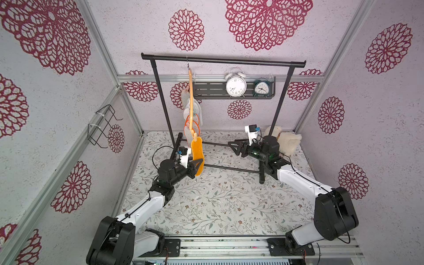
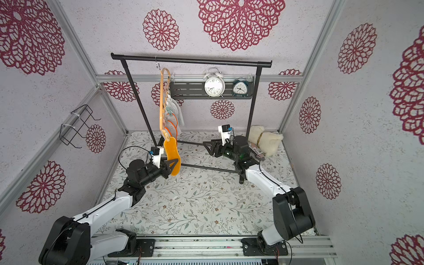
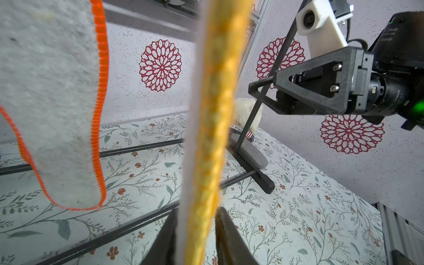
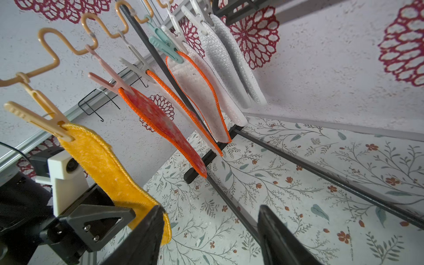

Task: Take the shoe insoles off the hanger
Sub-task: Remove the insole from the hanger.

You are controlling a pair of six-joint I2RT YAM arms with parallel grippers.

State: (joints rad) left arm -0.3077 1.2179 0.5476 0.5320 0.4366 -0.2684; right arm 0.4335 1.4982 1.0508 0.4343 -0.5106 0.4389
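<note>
Yellow insole point(image 1: 197, 151) pinched low by left hand point(image 3: 196, 220), arm stretched forward; right hand point(image 1: 234, 148) raised, agape, empty.

A: L side?
B: L arm point(image 1: 142, 211) is reaching fwd, elbow low. L gripper point(image 1: 199, 166) is pinching the insole point(image 1: 197, 149), one jaw on each face.
A: R?
B: R arm point(image 1: 298, 179) is stretching fwd. R gripper point(image 1: 232, 149) is pointing twd the L one, jaws standing wide apart.
</note>
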